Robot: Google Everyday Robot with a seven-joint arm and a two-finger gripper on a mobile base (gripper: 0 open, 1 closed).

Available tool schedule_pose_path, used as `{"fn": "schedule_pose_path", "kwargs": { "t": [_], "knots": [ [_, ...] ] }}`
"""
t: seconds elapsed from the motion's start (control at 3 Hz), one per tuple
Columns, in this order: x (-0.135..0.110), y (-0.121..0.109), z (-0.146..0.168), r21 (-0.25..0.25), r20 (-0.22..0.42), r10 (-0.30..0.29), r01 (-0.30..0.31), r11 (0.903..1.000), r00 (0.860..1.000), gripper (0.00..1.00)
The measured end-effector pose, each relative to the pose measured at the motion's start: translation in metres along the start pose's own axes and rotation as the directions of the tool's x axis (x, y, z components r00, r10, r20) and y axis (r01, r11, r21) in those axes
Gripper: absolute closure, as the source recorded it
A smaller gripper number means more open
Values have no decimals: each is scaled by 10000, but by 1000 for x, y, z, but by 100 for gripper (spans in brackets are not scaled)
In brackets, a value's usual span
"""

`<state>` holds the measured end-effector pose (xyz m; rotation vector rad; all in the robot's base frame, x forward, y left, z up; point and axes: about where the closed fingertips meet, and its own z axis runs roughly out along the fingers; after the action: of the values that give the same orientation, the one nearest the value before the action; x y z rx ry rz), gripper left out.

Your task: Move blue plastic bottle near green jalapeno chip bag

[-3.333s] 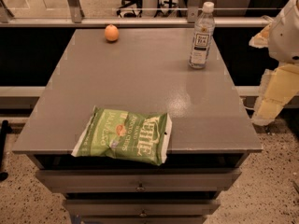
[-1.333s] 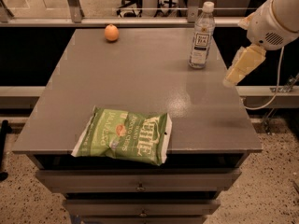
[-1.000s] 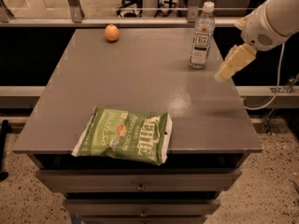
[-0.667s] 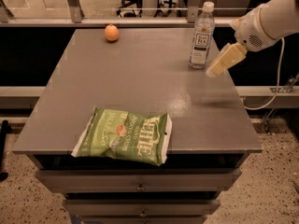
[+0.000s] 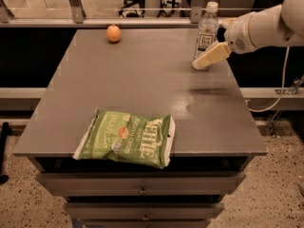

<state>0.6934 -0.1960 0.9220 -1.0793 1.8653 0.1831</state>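
The blue plastic bottle (image 5: 207,31) stands upright at the far right of the grey table; it is clear with a white cap and a white label. The green jalapeno chip bag (image 5: 127,137) lies flat at the table's front edge, left of centre. My gripper (image 5: 205,61) reaches in from the right on a white arm. Its cream-coloured tip is beside the lower part of the bottle, touching or nearly touching it.
A small orange fruit (image 5: 113,33) sits at the far left of the table (image 5: 142,80). Drawers are below the table front. A rail and glass run behind the table. A cable hangs at the right.
The arm has swung in from the right and the gripper has moved left and down to the lower part of the bottle. The bottle, bag and fruit have not moved.
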Motion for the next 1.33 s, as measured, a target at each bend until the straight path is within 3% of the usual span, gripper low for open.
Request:
{"fn": "schedule_pose_path", "kwargs": {
  "t": [0.33,0.67,1.33],
  "knots": [
    [-2,-15,19,243,1067,651,-681,9974,9922,0],
    [-8,-19,34,-49,2071,1412,-1433,9897,9681,3],
    [-12,-20,40,-385,2706,1944,-1912,9808,9429,49]
  ]
}}
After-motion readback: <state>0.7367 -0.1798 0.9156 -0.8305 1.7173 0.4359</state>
